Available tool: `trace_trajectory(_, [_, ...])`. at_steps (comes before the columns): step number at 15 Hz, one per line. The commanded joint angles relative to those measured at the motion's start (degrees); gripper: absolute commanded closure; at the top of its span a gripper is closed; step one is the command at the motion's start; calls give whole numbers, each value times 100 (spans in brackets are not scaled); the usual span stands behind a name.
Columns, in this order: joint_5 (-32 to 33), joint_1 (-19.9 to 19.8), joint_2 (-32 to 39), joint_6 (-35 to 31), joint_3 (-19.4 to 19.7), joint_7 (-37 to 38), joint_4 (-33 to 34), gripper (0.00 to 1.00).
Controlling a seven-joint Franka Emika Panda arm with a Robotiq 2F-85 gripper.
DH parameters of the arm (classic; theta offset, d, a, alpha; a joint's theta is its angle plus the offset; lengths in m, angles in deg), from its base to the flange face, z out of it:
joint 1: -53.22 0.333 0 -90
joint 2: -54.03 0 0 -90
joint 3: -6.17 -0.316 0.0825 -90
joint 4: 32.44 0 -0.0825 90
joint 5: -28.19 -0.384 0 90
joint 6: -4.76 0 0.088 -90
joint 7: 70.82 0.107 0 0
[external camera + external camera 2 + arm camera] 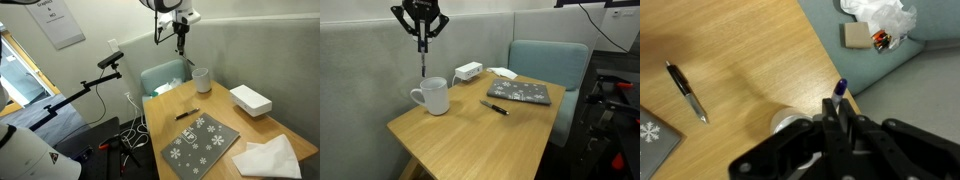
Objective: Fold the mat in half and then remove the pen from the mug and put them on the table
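Observation:
My gripper [180, 28] [421, 24] is shut on a pen with a purple tip [840, 89] and holds it at a slant in the air above the white mug [201, 78] [433, 96]. In the wrist view the jaws [837, 110] cover most of the mug [786, 122]. The grey mat with white snowflakes [200, 138] [518, 92] lies folded flat on the wooden table [245, 125] [470, 130]; its corner shows in the wrist view [654, 140]. A second, dark pen [187, 113] [493, 106] [687, 92] lies on the table between mug and mat.
A white box [250, 98] [468, 71] and a crumpled white cloth [268, 157] [503, 72] sit on the table. A teal chair [165, 75] [555, 60] stands by the table, holding a plastic bag [880, 15] and a small box [856, 36]. A camera tripod [100, 75] stands nearby.

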Motion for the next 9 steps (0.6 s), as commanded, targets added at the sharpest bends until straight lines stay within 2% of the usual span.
trace_trajectory(1, [184, 233, -863, -903, 107, 211, -1395, 97])
trace_trajectory(9, [1051, 535, -2154, -2616, 196, 967, -3710, 97])
